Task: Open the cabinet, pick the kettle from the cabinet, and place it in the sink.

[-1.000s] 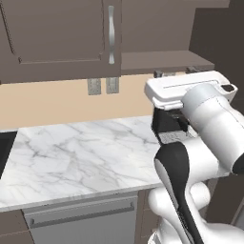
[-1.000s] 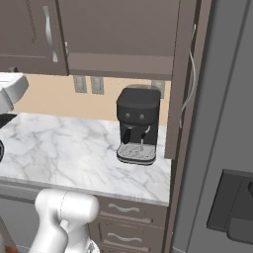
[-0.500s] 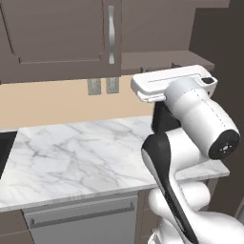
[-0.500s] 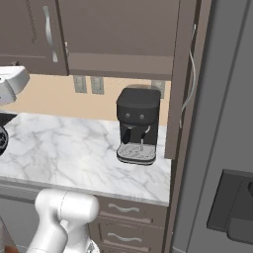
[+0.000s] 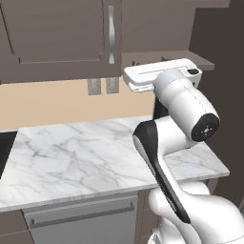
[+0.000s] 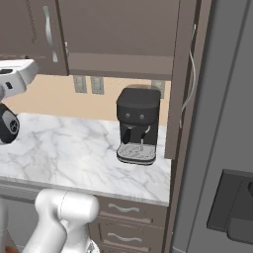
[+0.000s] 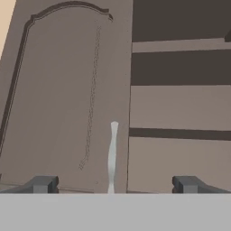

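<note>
**Jaws spread before the shut cabinet door**

From the left base view we see the cabinet [image 5: 62,38] on the wall above the marble table [image 5: 81,157], its framed panel door shut and a long curved silver handle [image 5: 111,34] running down its right edge. Our white arm [image 5: 183,119] rises at the lower right with its hand lifted to just below the cabinet's bottom edge. Two wall outlets [image 5: 102,86] sit on the beige wall under the cabinet, and a grey front with a horizontal bar handle [image 5: 81,219] lies under the table's edge.

From the right base view we see the cabinet's left door shut along the top and its right side open, a silver handle [image 6: 48,33] at upper left. A black coffee machine [image 6: 138,125] stands on the table at its right end, beside a tall dark panel [image 6: 185,79]. Drawers [image 6: 126,222] sit beneath the table edge.

In the hand view our gripper [image 7: 113,184] faces the cabinet door [image 7: 63,90] close up. The jaws stand wide apart and hold nothing; the pale silver handle [image 7: 112,155] rises between the two dark fingertips [image 7: 43,184], touching neither. To the right of the door's edge run the open cabinet's brown shelves [image 7: 180,108].

We cannot see the kettle; the cabinet's shut door hides part of the inside.
</note>
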